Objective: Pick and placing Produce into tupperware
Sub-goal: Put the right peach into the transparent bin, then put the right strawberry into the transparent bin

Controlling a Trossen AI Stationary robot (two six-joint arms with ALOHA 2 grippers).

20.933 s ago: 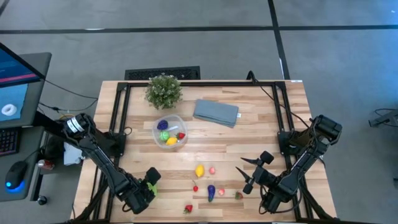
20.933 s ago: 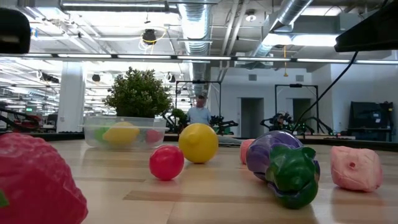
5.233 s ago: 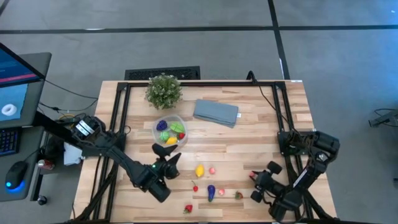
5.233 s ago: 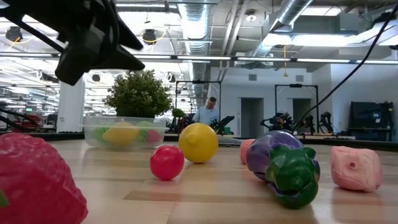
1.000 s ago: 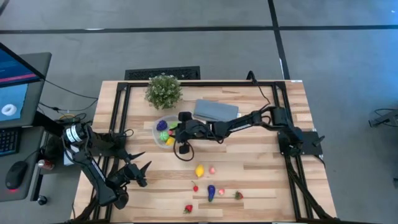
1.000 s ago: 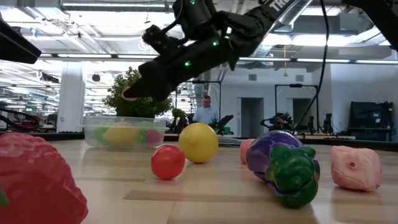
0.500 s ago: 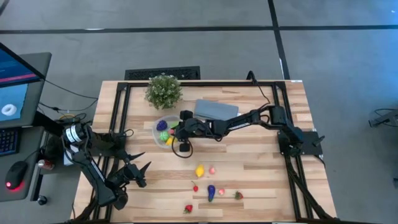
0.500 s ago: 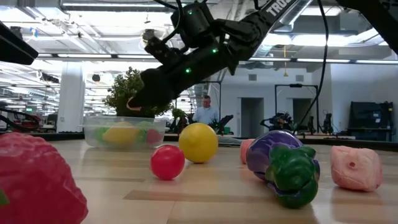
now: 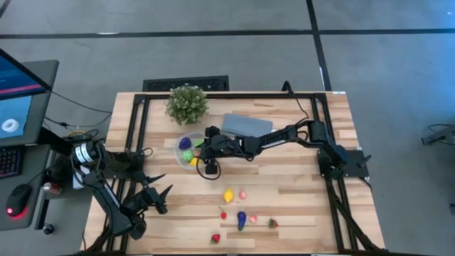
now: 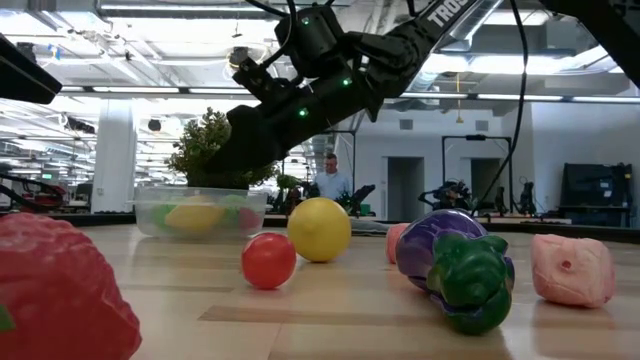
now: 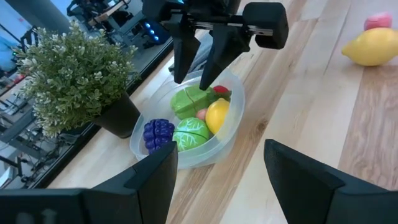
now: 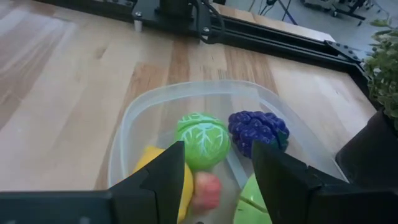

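Observation:
The clear round tupperware [image 9: 178, 146] stands on the table left of centre. It holds a cabbage [image 12: 201, 139], purple grapes [image 12: 257, 130], yellow and green pieces, and a pink piece [image 12: 206, 189]. My right gripper [image 11: 191, 83] hangs open just above them, touching nothing. More produce lies near the front edge: a lemon [image 9: 228, 195], an eggplant [image 9: 242, 220], a red ball [image 10: 268, 260], pink pieces and strawberries [image 9: 215, 239]. My left gripper [image 9: 158, 193] waits open at the front left, pointing at the tupperware.
A potted plant [image 9: 187, 103] stands behind the tupperware at the far edge. A folded grey-blue cloth [image 9: 245, 126] lies to its right, partly under my right arm. Black rails run along the table's sides. A person [image 10: 327, 180] stands far off in the room.
My right gripper has dipped a little toward the tupperware. The small pink piece that showed at its fingertips a second ago is gone from them: it has let go, and a pink piece now lies in the tupperware.

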